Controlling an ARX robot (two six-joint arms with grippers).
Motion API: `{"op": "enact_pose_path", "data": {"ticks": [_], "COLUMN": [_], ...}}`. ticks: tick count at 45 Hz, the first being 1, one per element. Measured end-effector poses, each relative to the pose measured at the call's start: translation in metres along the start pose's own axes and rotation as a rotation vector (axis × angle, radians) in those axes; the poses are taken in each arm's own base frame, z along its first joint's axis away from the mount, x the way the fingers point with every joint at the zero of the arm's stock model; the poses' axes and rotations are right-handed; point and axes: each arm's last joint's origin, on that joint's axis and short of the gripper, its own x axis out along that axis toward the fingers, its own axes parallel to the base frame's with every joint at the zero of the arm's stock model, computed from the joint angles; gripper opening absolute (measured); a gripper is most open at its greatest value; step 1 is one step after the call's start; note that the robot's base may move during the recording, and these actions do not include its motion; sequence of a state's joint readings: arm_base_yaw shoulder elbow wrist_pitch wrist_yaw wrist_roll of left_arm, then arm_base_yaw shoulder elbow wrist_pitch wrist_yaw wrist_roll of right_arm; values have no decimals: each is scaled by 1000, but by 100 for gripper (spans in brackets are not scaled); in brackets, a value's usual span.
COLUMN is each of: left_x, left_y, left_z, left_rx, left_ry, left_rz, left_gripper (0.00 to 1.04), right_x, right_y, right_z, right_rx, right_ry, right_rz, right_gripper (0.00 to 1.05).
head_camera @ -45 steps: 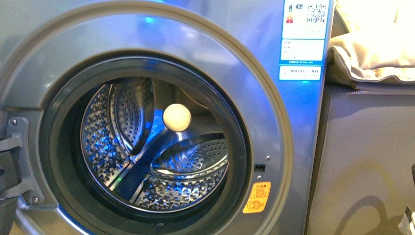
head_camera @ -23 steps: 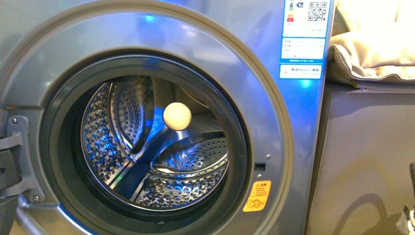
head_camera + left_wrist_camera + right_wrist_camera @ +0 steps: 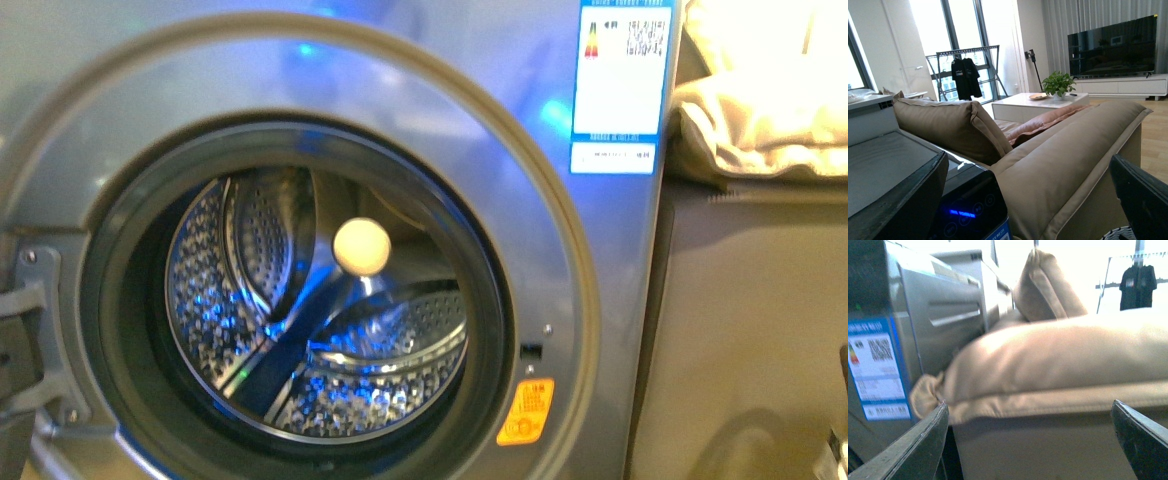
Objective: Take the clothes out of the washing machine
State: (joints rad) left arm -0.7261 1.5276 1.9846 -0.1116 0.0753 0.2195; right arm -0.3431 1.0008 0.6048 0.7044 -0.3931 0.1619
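Washing machine (image 3: 560, 250): door open, view shifted slightly and blurred versus a moment ago.
Sofa (image 3: 1058, 365): beside the machine.
Drum (image 3: 315, 300): bare steel, no clothes visible; probably emptied.
Left end effector (image 3: 1028, 200), right end effector (image 3: 1028, 440): both spread, empty.

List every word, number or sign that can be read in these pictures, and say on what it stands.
None can be read as text.
Blue-white label on the washing machine: small print and a coloured scale, blurred; a code square shows in the right wrist view.
Orange sticker beside the drum opening: blurred.
Lit blue symbols on the control panel: no letters legible.
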Motion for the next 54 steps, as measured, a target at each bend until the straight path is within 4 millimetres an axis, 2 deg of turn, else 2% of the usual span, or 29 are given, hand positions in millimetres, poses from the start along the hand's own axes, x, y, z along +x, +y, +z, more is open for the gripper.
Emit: {"op": "enact_pose_path", "data": {"ticks": [10, 14, 18, 23, 32, 36, 44, 54], "left_x": [0, 0, -5, -21, -60, -89, -128, -166], "left_y": [0, 0, 6, 13, 15, 13, 4, -17], "left_z": [0, 1, -2, -7, -14, -20, -36, -63], "left_rx": [0, -7, -63, -99, -100, -108, -114, -110], "left_ry": [0, 10, 136, 150, 161, 172, 209, 267], "left_rz": [0, 18, 190, 261, 356, 426, 542, 651], "left_gripper": [98, 98, 98, 98, 98, 98, 98, 98], "right_x": [7, -1, -17, -38, -58, -70, -82, -93], "right_y": [30, 43, 62, 81, 93, 94, 92, 87], "right_z": [33, 46, 53, 44, 29, 22, 9, -26], "right_rx": [0, 14, 36, 59, 89, 91, 89, 83], "right_ry": [-220, -290, -336, -334, -308, -312, -303, -224], "right_rz": [-4, 2, 17, 35, 61, 61, 56, 29], "right_gripper": [97, 97, 97, 97, 97, 97, 97, 97]}}
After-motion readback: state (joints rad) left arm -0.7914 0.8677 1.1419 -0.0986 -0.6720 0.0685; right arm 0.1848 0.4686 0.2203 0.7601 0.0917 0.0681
